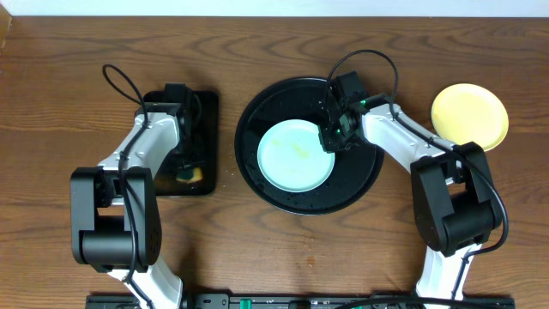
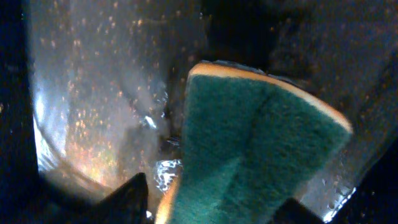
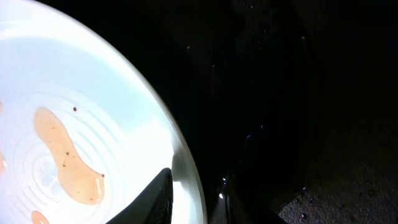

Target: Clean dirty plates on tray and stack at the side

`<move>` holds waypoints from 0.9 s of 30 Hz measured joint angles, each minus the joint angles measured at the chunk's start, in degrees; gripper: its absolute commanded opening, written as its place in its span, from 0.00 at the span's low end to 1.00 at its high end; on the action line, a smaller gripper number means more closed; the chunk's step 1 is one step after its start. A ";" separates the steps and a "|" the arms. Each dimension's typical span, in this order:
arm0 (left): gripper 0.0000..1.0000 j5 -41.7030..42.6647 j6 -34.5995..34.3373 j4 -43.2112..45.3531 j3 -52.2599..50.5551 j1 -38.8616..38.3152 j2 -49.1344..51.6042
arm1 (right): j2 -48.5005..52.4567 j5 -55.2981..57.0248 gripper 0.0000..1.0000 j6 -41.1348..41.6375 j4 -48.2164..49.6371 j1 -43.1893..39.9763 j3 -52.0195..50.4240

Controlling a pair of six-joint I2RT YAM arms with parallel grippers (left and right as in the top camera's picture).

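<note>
**A:** Progress check?

**B:** A pale yellow round plate (image 1: 468, 116) sits off the tray on the brown wood-grain worktop (image 1: 283, 257), upper right of the frame. A pale mint-blue round plate (image 1: 294, 155) lies on the large round glossy black tray (image 1: 343, 190) at centre. It carries a tan smear (image 3: 65, 155) with dark specks, so I judge it uncleaned. No third plate is visible.

**A:** Grippers?

**B:** The right gripper (image 1: 333, 139) straddles the mint plate's right rim, jaws narrowly apart; I cannot tell whether it grips. The left gripper (image 1: 185, 161), over the narrow black rectangular tray (image 1: 208, 129) at left, flanks a green-and-yellow sponge (image 2: 255, 149); I cannot tell whether it is clamped. Wiping and stacking remain.
</note>
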 measured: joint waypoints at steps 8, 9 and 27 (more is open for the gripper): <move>0.42 0.63 -0.66 1.49 -1.31 0.02 0.00 | 0.00 0.02 0.27 0.00 -0.02 0.00 0.00; 0.42 0.70 -0.79 1.14 -1.31 0.02 0.00 | 0.00 0.02 0.27 0.00 -0.02 0.00 0.00; 0.08 1.46 0.92 5.49 -0.24 0.00 -8.46 | 0.00 0.02 0.27 0.00 0.00 0.00 0.00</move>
